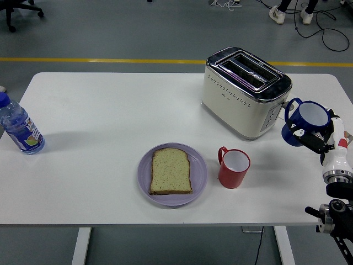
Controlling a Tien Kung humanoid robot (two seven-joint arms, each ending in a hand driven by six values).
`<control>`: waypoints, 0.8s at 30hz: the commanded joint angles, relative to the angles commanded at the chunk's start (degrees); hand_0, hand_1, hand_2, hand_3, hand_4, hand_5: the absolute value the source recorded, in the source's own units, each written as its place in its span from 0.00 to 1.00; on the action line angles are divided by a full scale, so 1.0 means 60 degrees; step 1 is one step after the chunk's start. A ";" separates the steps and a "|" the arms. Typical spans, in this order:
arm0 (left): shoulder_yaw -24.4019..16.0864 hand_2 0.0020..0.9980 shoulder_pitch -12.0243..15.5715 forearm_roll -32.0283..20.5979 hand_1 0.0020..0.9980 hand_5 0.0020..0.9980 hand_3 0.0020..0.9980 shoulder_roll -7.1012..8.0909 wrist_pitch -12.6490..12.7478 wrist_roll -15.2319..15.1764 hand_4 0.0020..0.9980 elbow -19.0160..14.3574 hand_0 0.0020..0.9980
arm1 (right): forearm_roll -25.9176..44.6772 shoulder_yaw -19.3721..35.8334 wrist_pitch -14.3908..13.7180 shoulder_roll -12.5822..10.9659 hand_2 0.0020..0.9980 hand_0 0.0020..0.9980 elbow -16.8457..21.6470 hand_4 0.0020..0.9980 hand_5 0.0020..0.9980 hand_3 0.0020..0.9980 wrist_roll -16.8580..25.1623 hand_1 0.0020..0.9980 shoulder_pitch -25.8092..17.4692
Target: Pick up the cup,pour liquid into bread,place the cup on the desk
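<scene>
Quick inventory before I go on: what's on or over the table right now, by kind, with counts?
Cups: 2, the red cup on the table and the blue cup held by the right hand
Toaster: 1
Plate: 1
Bread: 1
Bottle: 1
Total: 6

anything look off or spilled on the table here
No spill shows and nothing looks damaged. The one unusual thing is the blue cup, held in the right hand off the table beside the toaster. The red cup stands upright by the purple plate, with the bread lying flat on it.
</scene>
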 joint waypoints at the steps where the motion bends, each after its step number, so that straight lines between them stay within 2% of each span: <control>1: -0.0001 0.66 -0.0003 -0.0004 0.65 0.84 0.56 0.0003 0.0001 0.0000 0.33 0.0000 0.64 | -0.0128 -0.0102 0.0025 -0.0062 0.51 0.22 0.0200 0.75 0.02 0.54 -0.0255 0.27 0.0098; 2: -0.0001 0.66 -0.0005 -0.0007 0.65 0.85 0.56 0.0005 0.0001 0.0000 0.33 0.0000 0.64 | -0.0205 -0.0164 0.0041 -0.0099 0.50 0.25 0.0363 0.68 0.00 0.56 -0.0511 0.24 0.0157; 6: -0.0002 0.66 -0.0012 -0.0017 0.65 0.85 0.56 0.0019 0.0002 0.0001 0.33 0.0002 0.64 | -0.0230 -0.0550 0.0178 -0.0169 0.50 0.25 0.0864 0.68 0.00 0.56 -0.1143 0.24 0.0469; 7: 0.0006 0.66 -0.0010 -0.0031 0.65 0.84 0.56 0.0019 0.0001 0.0003 0.33 0.0002 0.64 | -0.0340 -0.0689 0.0218 -0.0146 0.47 0.24 0.0991 0.76 0.00 0.55 -0.1321 0.22 0.0609; 11: -0.0009 0.66 -0.0012 -0.0038 0.65 0.84 0.56 0.0026 0.0001 0.0002 0.33 -0.0001 0.64 | -0.0537 -0.1083 0.0289 -0.0117 0.47 0.24 0.1226 0.76 0.00 0.55 -0.1646 0.22 0.1010; 17: -0.0012 0.66 -0.0025 -0.0055 0.65 0.84 0.56 0.0052 0.0001 0.0004 0.33 0.0002 0.64 | -0.0707 -0.1762 0.0571 -0.0086 0.47 0.23 0.1289 0.74 0.00 0.55 -0.1840 0.22 0.1787; 21: -0.0032 0.66 -0.0023 -0.0042 0.65 0.84 0.56 0.0068 0.0000 0.0005 0.33 -0.0002 0.64 | -0.0965 -0.2015 0.0596 -0.0046 0.46 0.23 0.1239 0.74 0.00 0.55 -0.1990 0.22 0.2099; 24: -0.0033 0.66 0.0000 -0.0053 0.65 0.84 0.56 0.0080 0.0003 0.0006 0.33 0.0005 0.64 | -0.1310 -0.2506 0.0596 0.0033 0.46 0.23 0.1054 0.74 0.00 0.55 -0.2203 0.22 0.2631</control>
